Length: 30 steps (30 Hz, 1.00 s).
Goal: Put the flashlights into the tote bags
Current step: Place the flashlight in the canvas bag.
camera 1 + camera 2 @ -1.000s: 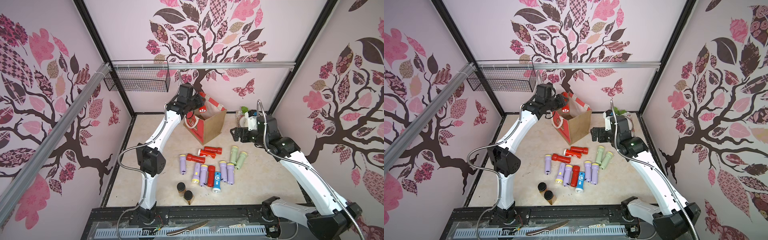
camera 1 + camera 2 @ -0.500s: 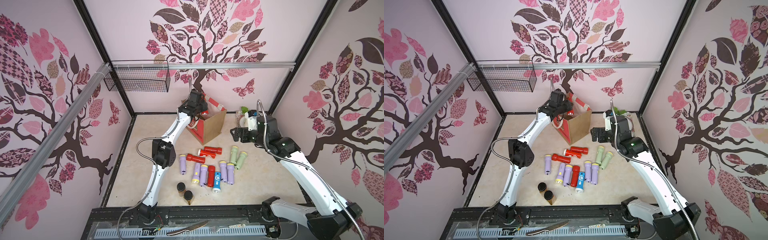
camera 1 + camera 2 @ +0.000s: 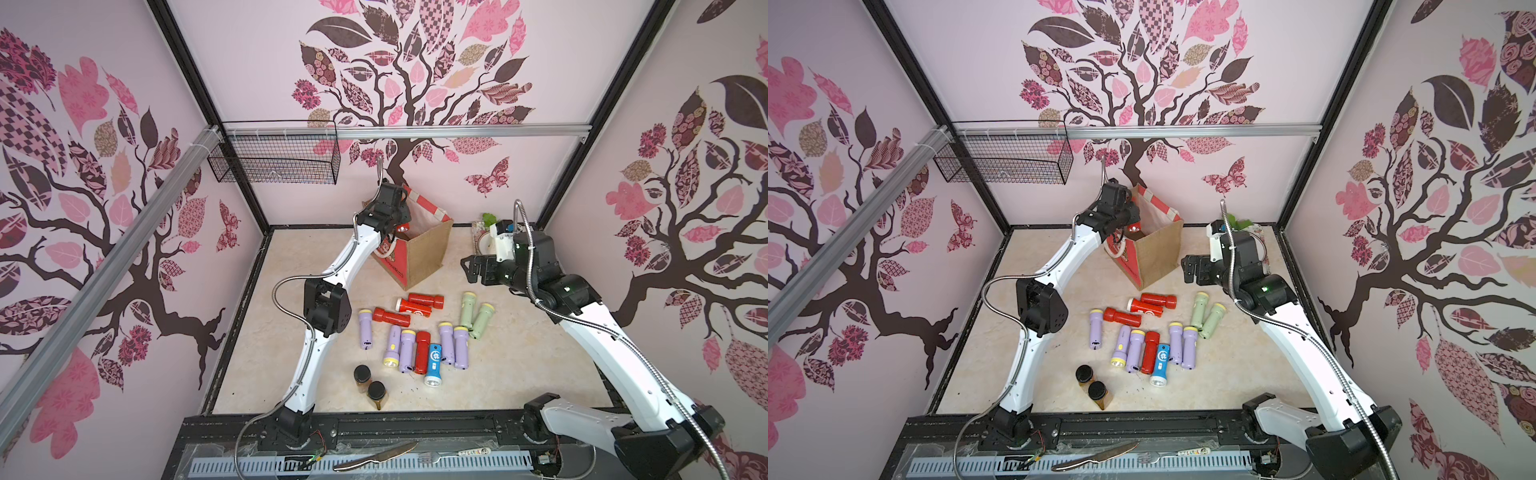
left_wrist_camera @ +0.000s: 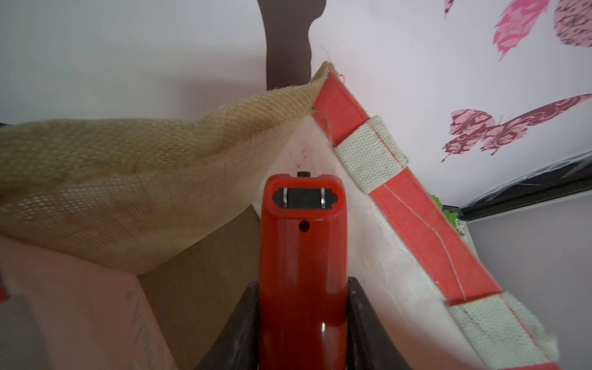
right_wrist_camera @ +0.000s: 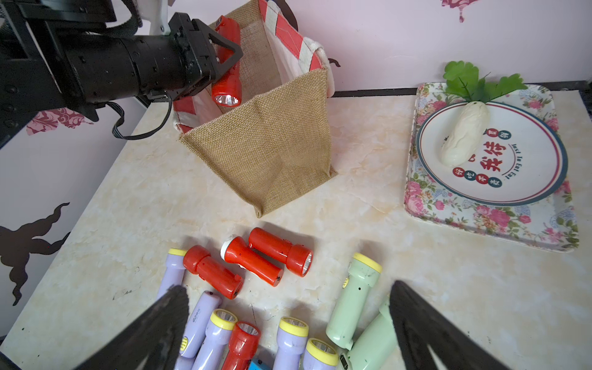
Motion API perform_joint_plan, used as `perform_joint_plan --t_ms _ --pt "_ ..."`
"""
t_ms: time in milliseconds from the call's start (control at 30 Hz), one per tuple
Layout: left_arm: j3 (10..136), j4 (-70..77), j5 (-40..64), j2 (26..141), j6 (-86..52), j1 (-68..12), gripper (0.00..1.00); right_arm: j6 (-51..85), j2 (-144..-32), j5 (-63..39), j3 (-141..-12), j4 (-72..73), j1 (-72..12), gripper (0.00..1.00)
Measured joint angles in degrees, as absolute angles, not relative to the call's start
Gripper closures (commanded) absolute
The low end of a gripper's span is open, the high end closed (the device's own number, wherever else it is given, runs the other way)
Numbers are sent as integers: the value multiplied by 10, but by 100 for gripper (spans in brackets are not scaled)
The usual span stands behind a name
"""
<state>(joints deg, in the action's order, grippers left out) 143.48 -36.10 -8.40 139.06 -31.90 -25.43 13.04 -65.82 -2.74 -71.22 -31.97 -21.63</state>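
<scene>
The left end effector (image 4: 302,288) grips a red flashlight (image 4: 301,243) (lens end down) at the open tote bag's (image 5: 272,144) mouth, near the counter's (image 5: 368,224) back edge. The right end effector (image 5: 288,290), spread wide, hovers over the loose flashlights (image 5: 278,250).

Pale pink walls (image 3: 249,83) are covered with tree decals (image 3: 400,79) of patterned leaves. A black wire basket (image 3: 274,164) is hung from an aluminium rail (image 3: 457,132). The cream marbled tabletop (image 3: 519,365) is evenly lit.
</scene>
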Motion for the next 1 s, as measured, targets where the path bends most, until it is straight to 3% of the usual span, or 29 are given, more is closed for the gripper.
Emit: perform_joint_plan --t_ms 1000 --pt "1415 -507 -173 1386 -269 -251 98 130 -640 -28 -712 -312 -216 0"
